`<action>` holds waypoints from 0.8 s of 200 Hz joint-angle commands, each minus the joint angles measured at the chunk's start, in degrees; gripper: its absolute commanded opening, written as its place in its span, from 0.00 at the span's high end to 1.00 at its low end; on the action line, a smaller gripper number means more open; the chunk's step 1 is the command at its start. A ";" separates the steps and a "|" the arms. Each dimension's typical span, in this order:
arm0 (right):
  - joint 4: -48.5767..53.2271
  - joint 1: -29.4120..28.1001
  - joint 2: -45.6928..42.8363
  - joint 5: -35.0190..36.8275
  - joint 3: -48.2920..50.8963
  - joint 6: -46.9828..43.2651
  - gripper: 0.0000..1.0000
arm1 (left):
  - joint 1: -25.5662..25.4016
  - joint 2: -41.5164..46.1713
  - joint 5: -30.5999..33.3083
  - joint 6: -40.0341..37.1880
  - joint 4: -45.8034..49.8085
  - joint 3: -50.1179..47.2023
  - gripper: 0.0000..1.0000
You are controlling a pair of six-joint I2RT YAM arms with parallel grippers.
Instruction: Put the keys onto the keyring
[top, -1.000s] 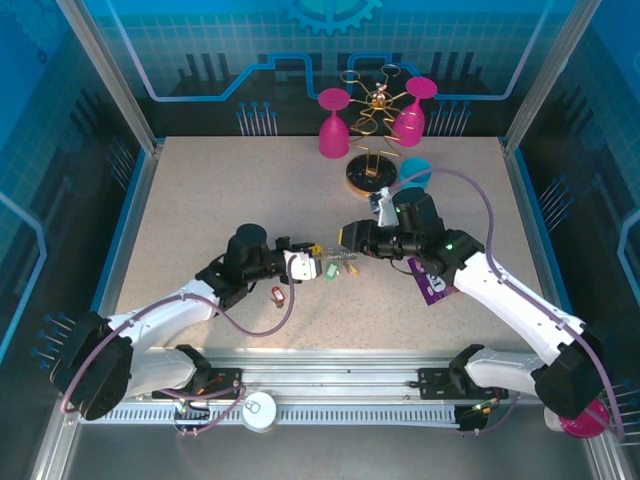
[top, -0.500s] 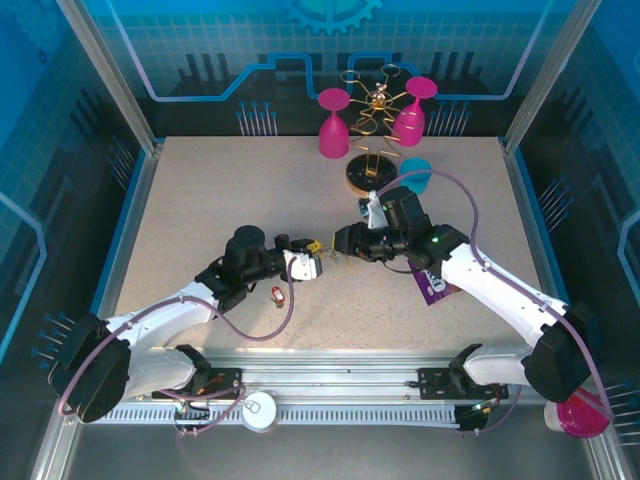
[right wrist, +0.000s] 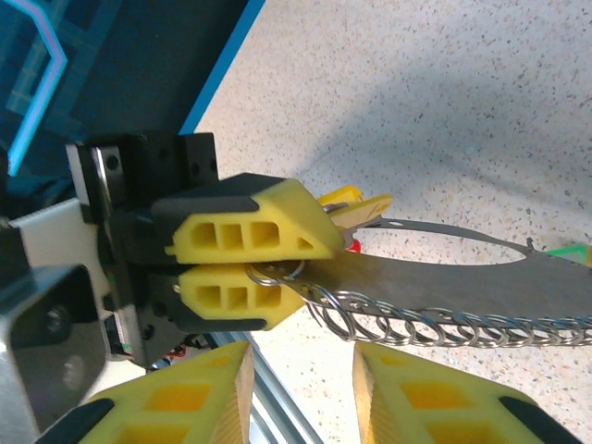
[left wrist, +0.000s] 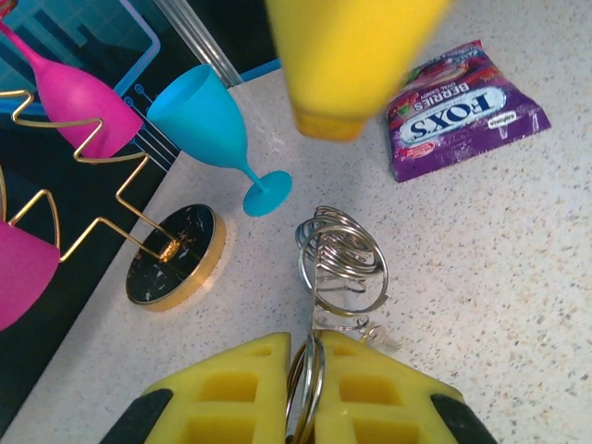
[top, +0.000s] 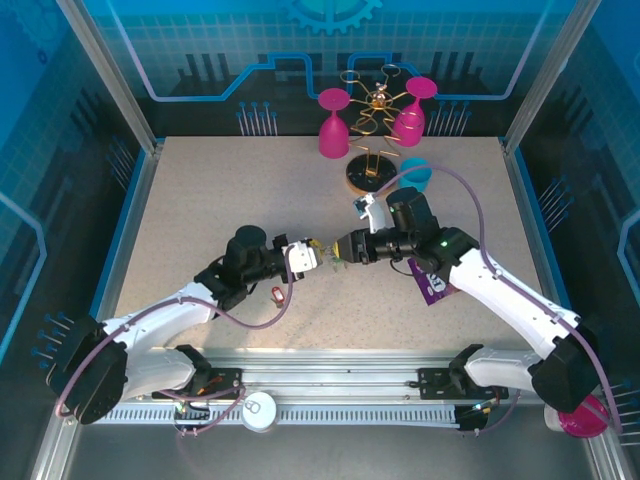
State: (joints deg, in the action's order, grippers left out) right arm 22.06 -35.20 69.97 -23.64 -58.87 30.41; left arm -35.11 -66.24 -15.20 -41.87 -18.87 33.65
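Observation:
The keyring (right wrist: 444,282) is a flat dark grey loop with a row of silvery wire rings (left wrist: 342,264) along its edge. It hangs between both grippers well above the table. My left gripper (top: 308,258) (left wrist: 307,347) is shut on one small ring at its end (right wrist: 277,268). A yellow key head (right wrist: 361,205) sticks out behind the left fingers, and a green key tip (right wrist: 572,252) shows at the loop's far side. A red key (top: 279,293) lies on the table under the left wrist. My right gripper (top: 343,250) (right wrist: 301,370) is open, facing the left gripper, with its fingers just short of the rings.
The purple packet (top: 432,283) (left wrist: 462,102) lies under the right forearm. The gold rack on a round base (top: 368,175) holds pink glasses (top: 333,125) at the back, with a blue glass (left wrist: 217,129) beside it. A white disc (top: 259,410) sits on the front rail.
The right gripper has shifted slightly, staying close to the left gripper's tip. The left gripper has edged right and up, still holding the ring.

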 commanded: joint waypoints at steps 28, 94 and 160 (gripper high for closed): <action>1.22 -0.31 1.21 -3.60 -1.87 -1.93 0.66 | -0.38 1.33 -0.89 10.23 1.94 3.35 1.00; 1.21 -0.29 2.11 -2.92 -2.26 -2.06 0.66 | -0.35 1.60 -2.68 11.37 1.57 3.09 1.00; 0.31 -0.30 3.23 -2.95 -2.39 -1.80 0.66 | -0.41 1.38 -3.94 11.36 2.31 3.53 1.00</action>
State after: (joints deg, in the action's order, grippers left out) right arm 22.41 -35.20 72.47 -26.00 -59.37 29.45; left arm -35.11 -66.24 -16.73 -31.40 -15.51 34.85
